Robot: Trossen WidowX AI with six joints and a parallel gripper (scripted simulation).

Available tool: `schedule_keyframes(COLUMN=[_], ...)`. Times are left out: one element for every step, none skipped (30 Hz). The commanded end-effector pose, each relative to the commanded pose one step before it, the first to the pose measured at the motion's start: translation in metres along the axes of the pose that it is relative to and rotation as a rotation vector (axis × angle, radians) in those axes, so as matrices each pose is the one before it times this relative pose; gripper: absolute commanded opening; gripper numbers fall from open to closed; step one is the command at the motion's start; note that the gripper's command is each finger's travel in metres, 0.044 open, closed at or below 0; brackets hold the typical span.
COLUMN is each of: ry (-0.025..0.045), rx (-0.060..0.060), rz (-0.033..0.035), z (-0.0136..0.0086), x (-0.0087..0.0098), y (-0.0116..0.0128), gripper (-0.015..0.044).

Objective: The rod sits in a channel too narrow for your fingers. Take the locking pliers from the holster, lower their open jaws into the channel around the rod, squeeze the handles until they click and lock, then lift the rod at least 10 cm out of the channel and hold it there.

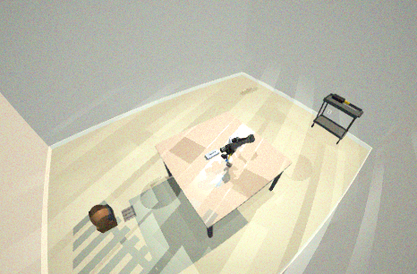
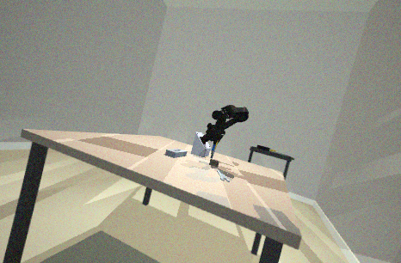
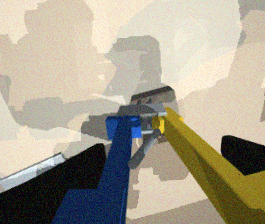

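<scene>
Locking pliers (image 1: 229, 158) (image 2: 213, 150) (image 3: 119, 175), with one blue and one yellow handle, hung head-down above the worktop (image 1: 187, 149) (image 2: 132, 159). I had the end effector (image 1: 225, 154) (image 2: 213, 142) (image 3: 163, 147) gripping them by the handles, its two black fingers standing partly apart on the outer sides. In the wrist view, the handles were spread toward the camera and converged on the grey head; a short grey cylinder (image 3: 144, 149) lay alongside the head.

A small dark block (image 1: 228, 165) (image 2: 213, 163) (image 3: 155, 94) stood on the worktop near the head, partly covered by it in the wrist view. I could not make out the rod, nor tell whether the jaws had entered the channel.

The black arm (image 1: 238, 144) (image 2: 223, 124) reached over the worktop at a slant. The pale, slanted holster (image 2: 198, 144) stood behind the pliers in the exterior view, and a low grey box (image 1: 211, 154) (image 2: 175, 153) lay to one side, apart from the dark block. Beyond the worktop, I observed a dark two-tier cart (image 1: 330, 126) (image 2: 276, 153) and a rounded brown object (image 1: 103, 218) on the floor.
</scene>
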State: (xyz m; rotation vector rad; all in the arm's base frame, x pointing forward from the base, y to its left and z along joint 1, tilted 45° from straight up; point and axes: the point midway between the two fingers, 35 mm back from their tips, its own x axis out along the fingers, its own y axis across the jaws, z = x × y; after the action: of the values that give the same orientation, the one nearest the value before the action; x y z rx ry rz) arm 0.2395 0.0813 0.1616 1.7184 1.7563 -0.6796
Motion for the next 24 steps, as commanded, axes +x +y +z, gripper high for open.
schedule_keyframes(ry=[-0.0061, -0.00041, -0.0004, -0.00039, -0.00038, -0.00037, -0.00036, -0.00035, -0.00034, -0.00033, -0.00032, -0.00031, -0.0003, -0.00029, -0.00028, -0.00027, -0.00026, -0.00025, -0.00024, -0.00023, -0.00022, -0.00021, -0.0002, -0.00019], rx=[0.0424, 0.0113, 0.0113, 0.0113, 0.0113, 0.0113, 0.0113, 0.0113, 0.0113, 0.0113, 0.0113, 0.0113, 0.0113, 0.0113, 0.0113, 0.0113, 0.0113, 0.0113, 0.0113, 0.0113, 0.0113, 0.0113, 0.0113, 0.0113], rz=[0.00968, 0.00021, 0.00021, 0.00021, 0.00021, 0.00021, 0.00021, 0.00021, 0.00021, 0.00021, 0.00021, 0.00021, 0.00021, 0.00021, 0.00021, 0.00021, 0.00021, 0.00021, 0.00021, 0.00021, 0.0002, 0.0002, 0.0002, 0.0002], z=[0.00492, 0.00123, 0.00123, 0.00122, 0.00122, 0.00121, 0.00121, 0.00121, 0.0012, 0.0012, 0.00119, 0.00119, 0.00118, 0.00118, 0.00118, 0.00117, 0.00117, 0.00116, 0.00116, 0.00115, 0.00115, 0.00114, 0.00114, 0.00113], x=[-0.00229, -0.00009, -0.00009, -0.00009, -0.00009, -0.00009, -0.00009, -0.00009, -0.00009, -0.00008, -0.00008, -0.00008, -0.00008, -0.00008, -0.00008, -0.00008, -0.00008, -0.00008, -0.00008, -0.00008, -0.00008, -0.00008, -0.00008, -0.00007], y=[0.0053, 0.00094, 0.00095, 0.00095, 0.00096, 0.00097, 0.00098, 0.00098, 0.00099, 0.001, 0.00101, 0.00101, 0.00102, 0.00103, 0.00104, 0.00104, 0.00105, 0.00106, 0.00107, 0.00107, 0.00108, 0.00109, 0.0011, 0.0011], gripper=[0.0318, 0.0318, 0.0318, 0.0318, 0.0318, 0.0318, 0.0318, 0.0318, 0.0318, 0.0318, 0.0318, 0.0318, 0.0318, 0.0318, 0.0318, 0.0318, 0.0318, 0.0318, 0.0318, 0.0318, 0.0318, 0.0318, 0.0318, 0.0318])
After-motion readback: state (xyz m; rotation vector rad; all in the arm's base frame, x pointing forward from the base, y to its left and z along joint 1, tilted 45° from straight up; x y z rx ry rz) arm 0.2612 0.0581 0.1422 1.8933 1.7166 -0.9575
